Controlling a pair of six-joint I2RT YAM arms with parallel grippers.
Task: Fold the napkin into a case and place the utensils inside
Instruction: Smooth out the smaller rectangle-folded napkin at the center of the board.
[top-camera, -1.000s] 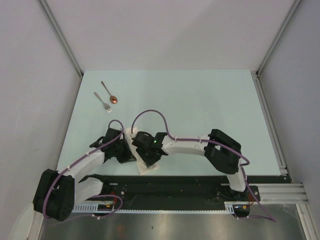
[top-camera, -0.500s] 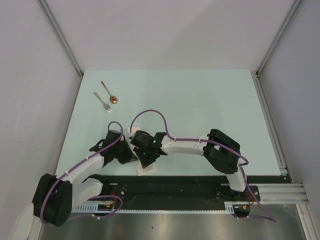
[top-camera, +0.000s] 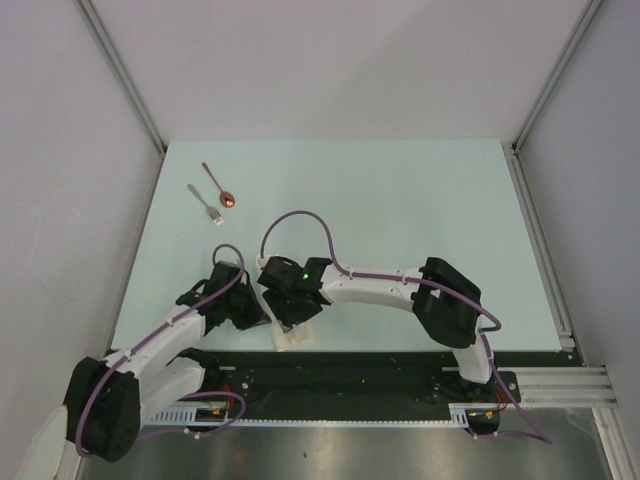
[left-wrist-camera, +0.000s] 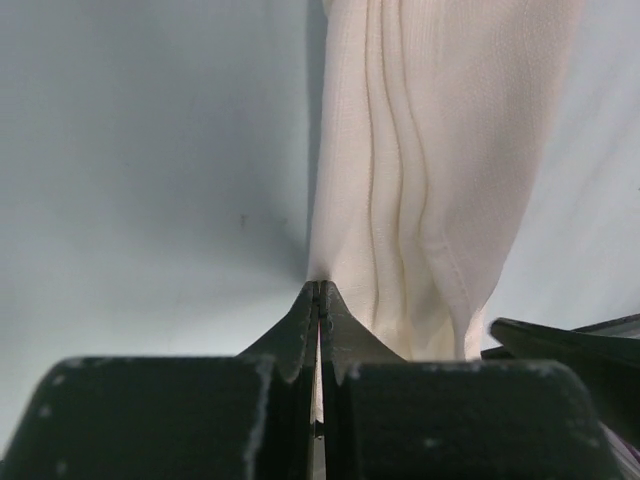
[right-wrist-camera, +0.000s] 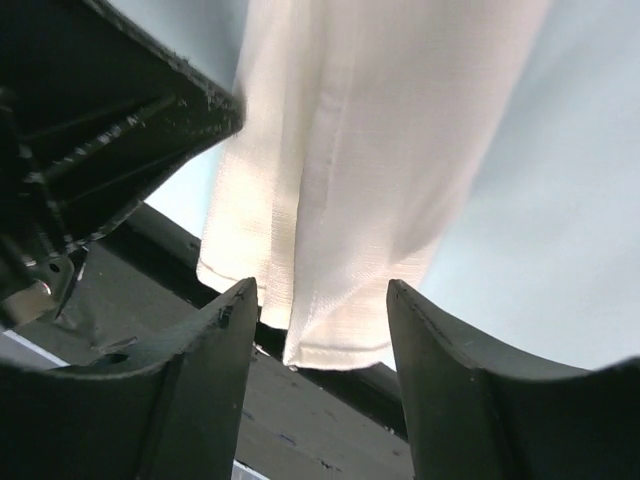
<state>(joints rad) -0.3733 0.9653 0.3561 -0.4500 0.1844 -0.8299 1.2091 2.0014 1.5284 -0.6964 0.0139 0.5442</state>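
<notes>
On the far left part of the table (top-camera: 400, 200) lie the fork (top-camera: 206, 203) and, just right of it, the spoon (top-camera: 218, 184). They are side by side and apart, each slanting from far-left to near-right, with the spoon's copper bowl at its near-right end. Both are well apart from the arms.

Nearer the front edge, the left hand (left-wrist-camera: 318, 290) has its fingers pressed together, pinching the left edge of the napkin (left-wrist-camera: 430, 150). The cloth is gathered into a narrow, creased strip. Its long axis runs from the front of the table toward the back, and it stretches away from the left hand's fingertips and to their right.

From above, most of the strip is hidden under the two hands. Only its near end (top-camera: 293, 338) shows, reaching almost to the table's front edge.

The right hand (right-wrist-camera: 318, 290) hangs over that near end with its fingers spread, one on each side of the strip, not gripping it
</notes>
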